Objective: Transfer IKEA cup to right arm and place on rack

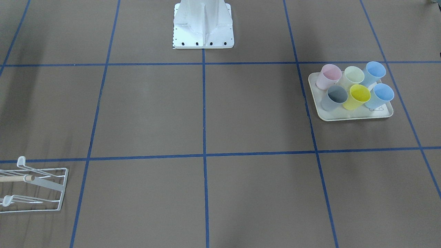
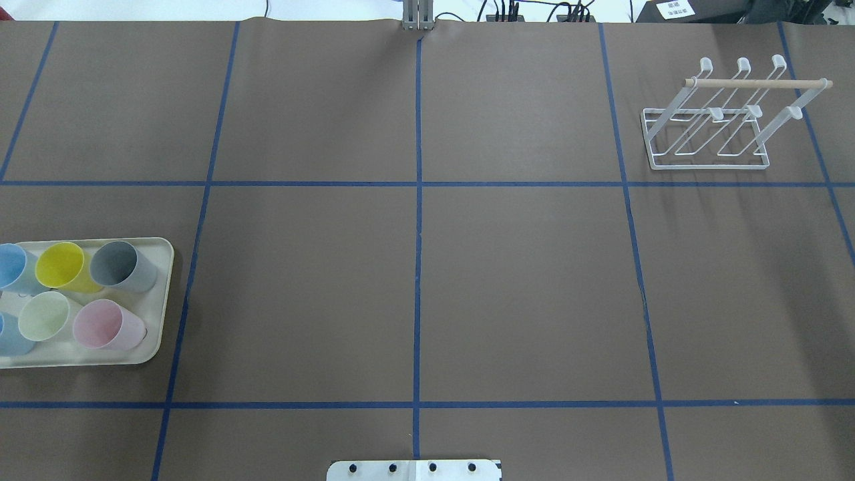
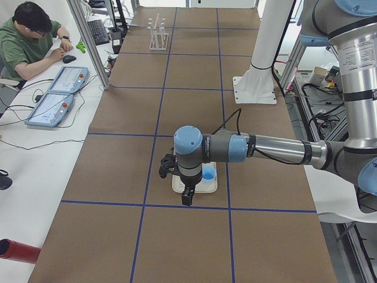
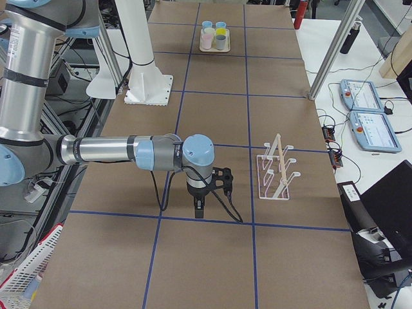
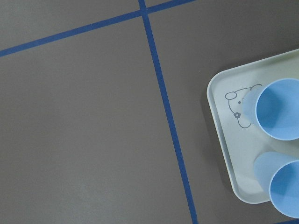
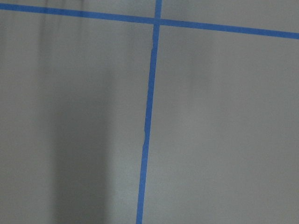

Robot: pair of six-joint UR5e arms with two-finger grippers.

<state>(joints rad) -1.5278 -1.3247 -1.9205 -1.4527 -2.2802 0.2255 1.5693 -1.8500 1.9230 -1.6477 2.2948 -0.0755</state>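
Observation:
Several pastel cups stand upright on a cream tray (image 2: 162,248): pink (image 2: 107,325), pale green (image 2: 43,316), grey (image 2: 122,265), yellow (image 2: 61,266) and two blue ones (image 5: 276,108). The white wire rack (image 2: 708,161) with a wooden dowel stands empty at the far right and also shows in the front view (image 1: 51,187). My left gripper (image 3: 187,199) hangs above the near edge of the tray (image 3: 177,187). My right gripper (image 4: 198,209) hangs over bare table, left of the rack (image 4: 273,175). I cannot tell whether either gripper is open or shut.
The brown table is marked with blue tape lines (image 2: 418,200). The white robot base (image 1: 203,26) stands at the middle of the robot's side. An operator (image 3: 29,38) sits at a side bench with teach pendants (image 3: 56,100).

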